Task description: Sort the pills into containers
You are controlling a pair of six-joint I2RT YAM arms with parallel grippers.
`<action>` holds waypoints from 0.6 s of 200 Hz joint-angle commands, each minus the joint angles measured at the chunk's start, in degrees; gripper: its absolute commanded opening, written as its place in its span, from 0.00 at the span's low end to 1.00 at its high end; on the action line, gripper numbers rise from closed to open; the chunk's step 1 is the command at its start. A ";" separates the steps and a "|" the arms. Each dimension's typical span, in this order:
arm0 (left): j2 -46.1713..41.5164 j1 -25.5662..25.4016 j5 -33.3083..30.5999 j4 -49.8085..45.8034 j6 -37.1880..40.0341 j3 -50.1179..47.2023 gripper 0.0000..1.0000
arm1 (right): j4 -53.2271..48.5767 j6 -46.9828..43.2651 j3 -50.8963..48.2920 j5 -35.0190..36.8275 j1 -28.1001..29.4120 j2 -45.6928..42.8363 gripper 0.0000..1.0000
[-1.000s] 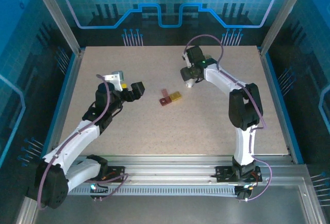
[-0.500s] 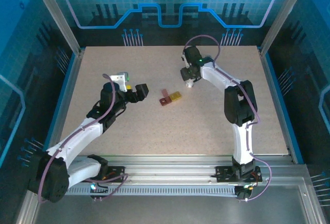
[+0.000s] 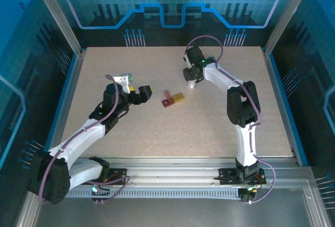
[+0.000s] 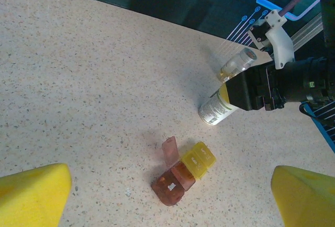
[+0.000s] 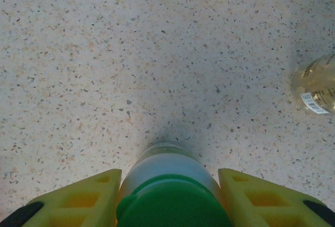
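speckled tabletop (image 5: pixel 157 54), wrist close-up shows green-capped bottle (image 5: pixel 168 185) inside right pincer (image 5: pixel 168 177)

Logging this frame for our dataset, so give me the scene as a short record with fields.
Left claw: open, empty, left of boxes
Right claw: straddling green-capped plastic bottle; grip unclear
Yellow square plastic box: mid-table, against red-brown one
Red-brown square plastic box: lid flipped up
Small clear bottle: near right claw, not held

We are in a robotics lab cell: a speckled table (image 3: pixel 157 127), blue circuit-print panels (image 3: pixel 172 7), aluminium frame posts (image 3: pixel 55 12), and robot arms (image 3: pixel 84 135) bolted along the bottom rail (image 3: pixel 172 177).
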 commanded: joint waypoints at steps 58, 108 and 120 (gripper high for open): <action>5.81 -2.49 2.49 6.21 5.18 3.30 0.99 | 1.99 -2.46 -5.64 -4.83 0.15 -8.70 0.18; 12.58 -6.86 7.96 14.10 18.98 5.57 0.99 | 1.58 -3.10 -8.48 -8.62 0.58 -15.66 0.16; 14.20 -7.40 11.11 18.82 24.52 4.74 0.99 | 0.96 -3.51 -9.30 -10.74 1.02 -18.89 0.16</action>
